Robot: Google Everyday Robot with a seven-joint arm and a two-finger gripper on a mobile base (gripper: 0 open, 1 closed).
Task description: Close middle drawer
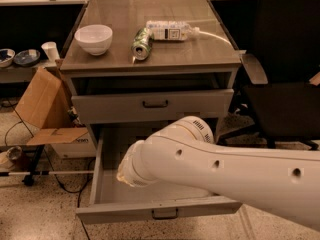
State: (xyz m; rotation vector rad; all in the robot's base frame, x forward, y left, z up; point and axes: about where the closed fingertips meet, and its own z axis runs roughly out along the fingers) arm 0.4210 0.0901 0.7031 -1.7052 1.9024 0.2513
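Gripper hidden behind arm (225, 169) over middle drawer (125, 215).

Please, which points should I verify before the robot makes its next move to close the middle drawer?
1. Middle drawer is open and needs a push: ok, it is pulled far out.
2. Front panel and handle are unobstructed: ok.
3. Tray holds nothing that sticks up: cannot tell, the arm covers most of it.
4. Gripper position: cannot tell, it is out of view past the arm's end.
5. Top drawer is fully shut: not ok, it stands slightly out.
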